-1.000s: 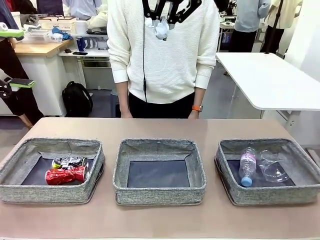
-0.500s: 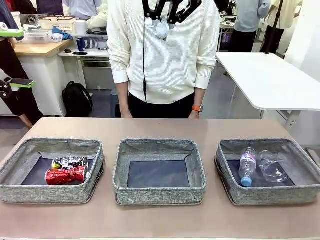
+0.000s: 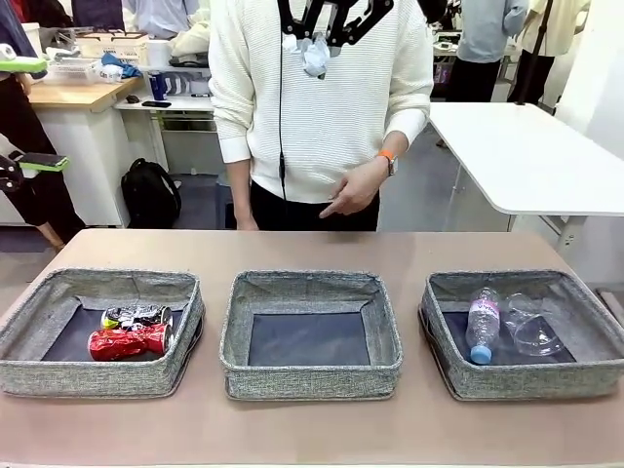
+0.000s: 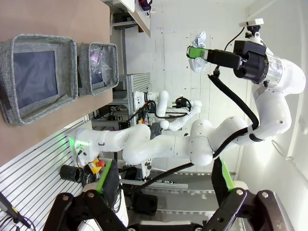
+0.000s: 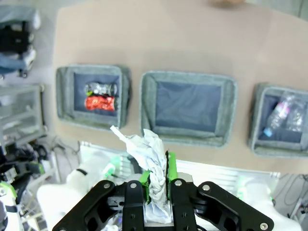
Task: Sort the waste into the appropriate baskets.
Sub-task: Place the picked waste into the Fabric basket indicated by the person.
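High above the table, my right gripper (image 3: 315, 39) is shut on the crumpled white paper ball (image 3: 315, 56). Its own wrist view looks straight down past the paper ball (image 5: 148, 149) at three grey woven baskets. The left basket (image 3: 29, 322) holds a dark printed can (image 3: 136, 316) and a red can (image 3: 127, 342). Nothing lies on the dark bottom of the middle basket (image 3: 310, 292). In the right basket (image 3: 585, 312) lie a clear bottle (image 3: 482, 325) with a blue cap and a clear cup (image 3: 532, 331). My left gripper (image 4: 163, 175) is open, holding nothing, well away from the table.
A person in a white sweater stands at the table's far edge, one hand (image 3: 353, 189) raised in front of the waist. Bare brown tabletop (image 3: 312, 249) lies between the baskets and the person. A white table (image 3: 526, 156) stands at the back right.
The person's hand has come up from behind the table edge to waist height. Both grippers and the paper ball have stayed put.
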Robot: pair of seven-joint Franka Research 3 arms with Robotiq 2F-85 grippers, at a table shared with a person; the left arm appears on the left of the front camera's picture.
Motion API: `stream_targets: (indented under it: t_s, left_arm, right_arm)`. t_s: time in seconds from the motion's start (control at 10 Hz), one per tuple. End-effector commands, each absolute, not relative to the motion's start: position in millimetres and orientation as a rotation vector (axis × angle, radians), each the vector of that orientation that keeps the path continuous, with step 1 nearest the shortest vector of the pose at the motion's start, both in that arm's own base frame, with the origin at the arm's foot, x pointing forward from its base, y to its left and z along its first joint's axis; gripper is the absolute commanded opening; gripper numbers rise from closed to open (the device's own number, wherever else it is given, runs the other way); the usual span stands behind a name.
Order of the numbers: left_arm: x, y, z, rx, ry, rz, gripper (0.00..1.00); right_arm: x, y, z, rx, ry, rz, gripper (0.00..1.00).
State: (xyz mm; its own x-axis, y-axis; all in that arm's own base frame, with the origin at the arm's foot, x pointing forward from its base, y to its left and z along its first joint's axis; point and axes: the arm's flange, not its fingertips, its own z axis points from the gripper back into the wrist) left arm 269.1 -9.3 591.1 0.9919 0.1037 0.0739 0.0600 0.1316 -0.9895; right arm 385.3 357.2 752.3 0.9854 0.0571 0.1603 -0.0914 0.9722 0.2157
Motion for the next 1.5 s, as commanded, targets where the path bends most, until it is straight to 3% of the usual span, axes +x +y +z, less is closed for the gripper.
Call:
stream_targets:
  t_s: [0.0, 1.1, 1.4]
  left_arm:
    - [268, -6, 591, -1.437, -0.138, 0.007, 1.0]
    - [268, -6, 591, -1.437, -0.138, 0.007, 1.0]
    - [268, -6, 591, -1.437, -0.138, 0.007, 1.0]
  right_arm:
    - [384, 356, 752, 0.221, -0.16, 0.071, 0.08]
    - [385, 357, 752, 0.224, -0.154, 0.075, 0.08]
    - [381, 355, 635, 0.205, -0.049, 0.101, 0.08]
